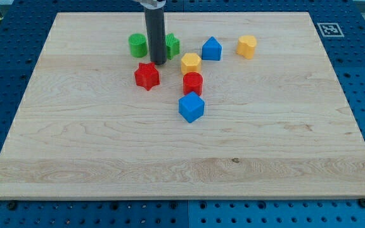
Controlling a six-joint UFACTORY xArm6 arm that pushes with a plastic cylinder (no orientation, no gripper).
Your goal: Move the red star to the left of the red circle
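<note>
1. Resting at the table [75, 139] surface, my tip [158, 63] stands just above and to the view's right of the red star [147, 76]. No fingers are fitted: a bare rod, nothing to clench or release, holding nothing.

2. Contact: tip and red star appear very near; whether they touch cannot be told from this angle.

3. Task item: red star, lying toward the view's upper middle, to the view's left of the red circle [192, 83], with a clear gap of bare wood between them. It sits slightly higher in the view than the circle.

4. Nearest neighbours of the tip: green block [172, 45], partly hidden behind the rod, shape unclear; green cylinder [138, 45] to the view's left; yellow hexagon [191, 63] to the view's right.

5. Farther out: blue block [211, 49] and yellow block [247, 46] along the view's top; blue cube [191, 107] just below the red circle.

6. Risk, judged: a push from this upper-right side would likely send the star down and left, widening the gap from the circle.

7. Risk, judged: an off-centre push on a star point could spin the block rather than slide it.

8. Risk, judged: rounding the star on the view's right could nudge the yellow hexagon or the red circle, shifting the reference.
</note>
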